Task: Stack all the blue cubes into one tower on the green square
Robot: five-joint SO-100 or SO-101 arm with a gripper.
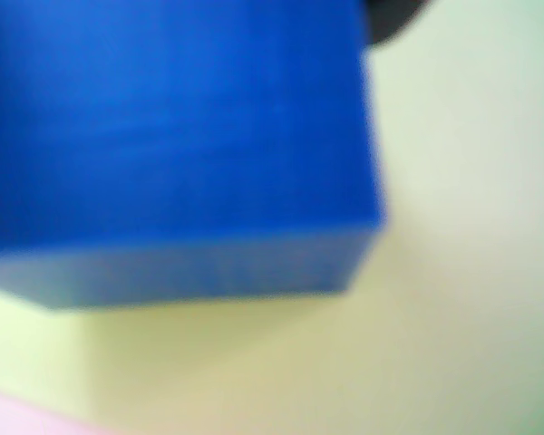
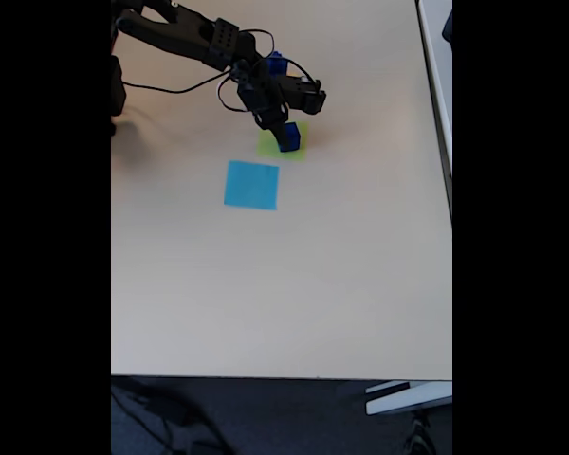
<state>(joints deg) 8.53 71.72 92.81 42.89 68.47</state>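
Blue cubes are the business here, and one of them (image 2: 290, 136) sits at the far side of the table (image 2: 284, 284) on the green square (image 2: 270, 147), with the gripper (image 2: 283, 129) at it. In the wrist view that cube (image 1: 172, 145) looms large and blurred, a matte, sharp-edged block with flat faces, above pale yellow-green patch (image 1: 344, 362) (thin and flat, like paper or tape). Whether the jaws are clamped on the cube or parted around it I cannot tell, nor whether the step in hand is setting this cube down on the square or picking it up; my guess is that next would come a straight lift away. A light-blue square (image 2: 251, 184) lies just nearer, apart from the green one. The tabletop looks smooth and beige.
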